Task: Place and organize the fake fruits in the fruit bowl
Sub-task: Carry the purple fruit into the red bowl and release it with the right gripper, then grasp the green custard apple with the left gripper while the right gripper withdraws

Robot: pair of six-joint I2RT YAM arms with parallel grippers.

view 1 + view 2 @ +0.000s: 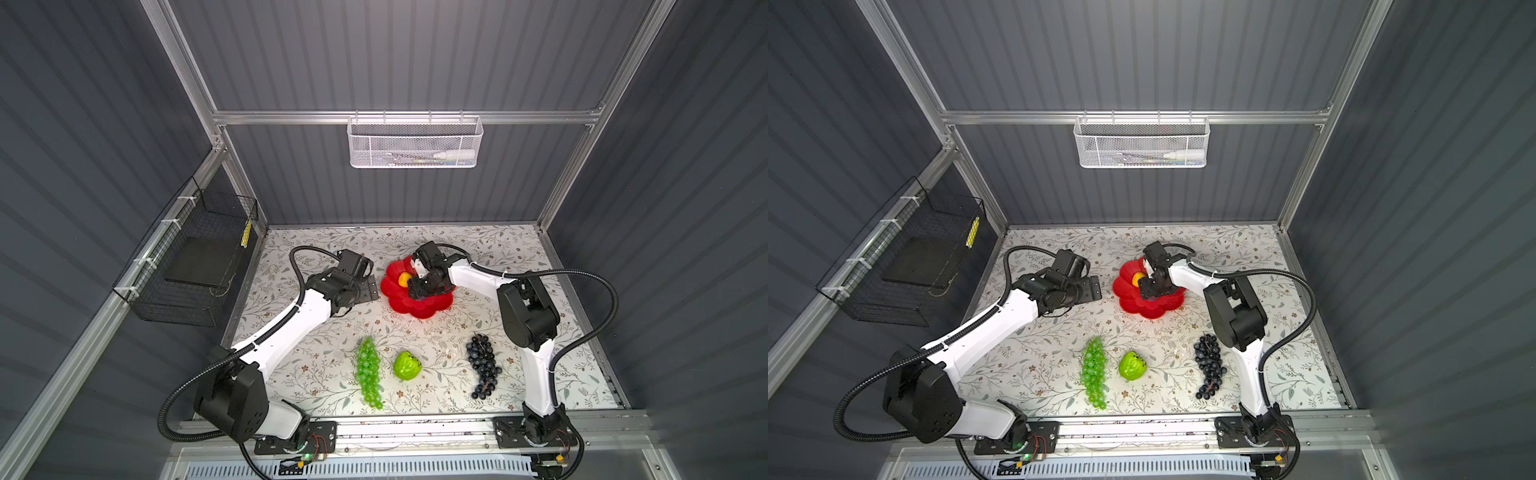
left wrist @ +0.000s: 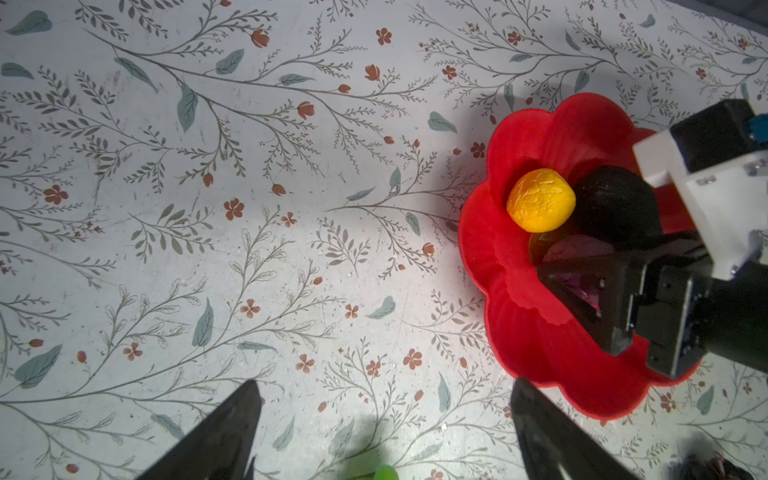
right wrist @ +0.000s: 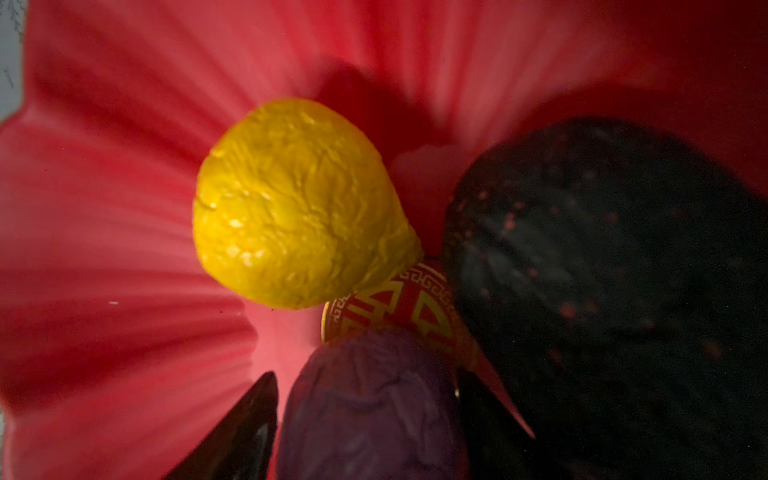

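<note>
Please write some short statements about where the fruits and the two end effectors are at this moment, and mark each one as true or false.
1. The yellow pear lies in the fruit bowl. True.
2. The green grape bunch is in the fruit bowl. False: it lies on the table, beside the bright green bumpy fruit.
3. The left end effector holds the black avocado. False: it is open and empty above the table, and the black avocado lies in the fruit bowl.
4. The small purple fruit lies between the fingers of the right end effector, inside the fruit bowl. True.
5. The dark grape bunch lies on the table, outside the fruit bowl. True.
</note>
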